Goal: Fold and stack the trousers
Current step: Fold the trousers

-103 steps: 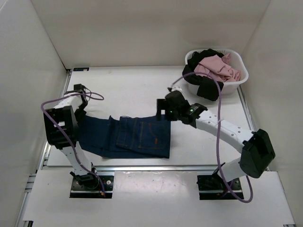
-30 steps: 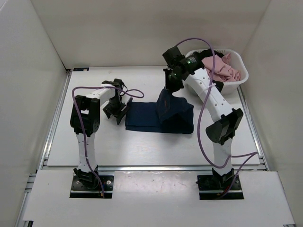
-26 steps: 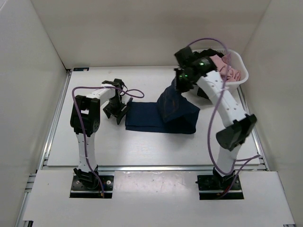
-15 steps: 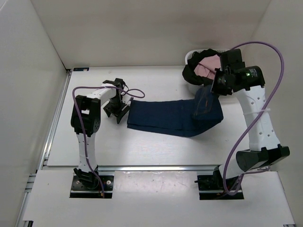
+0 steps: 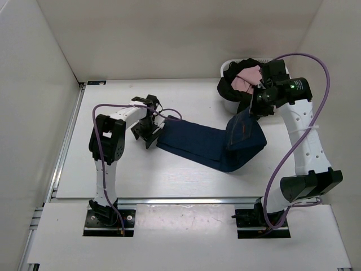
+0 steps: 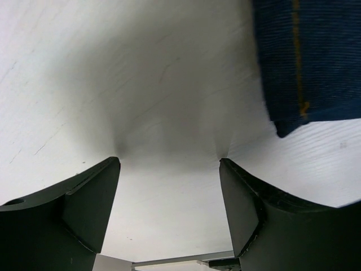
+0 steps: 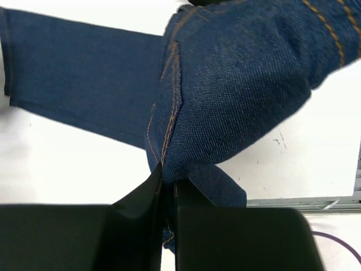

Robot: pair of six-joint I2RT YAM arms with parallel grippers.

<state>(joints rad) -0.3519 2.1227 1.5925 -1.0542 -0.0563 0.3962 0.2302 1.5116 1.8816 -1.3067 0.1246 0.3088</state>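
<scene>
Trousers [image 5: 197, 144] stretch across the white, white-walled table [image 5: 141, 169] from my right gripper [image 7: 168, 175], clamped on them. The left wrist view and the top external view show my left gripper [image 6: 169, 161] wide.

A white table [image 5: 169, 180] sits boxed in by plain pale walls [image 5: 169, 39].
</scene>
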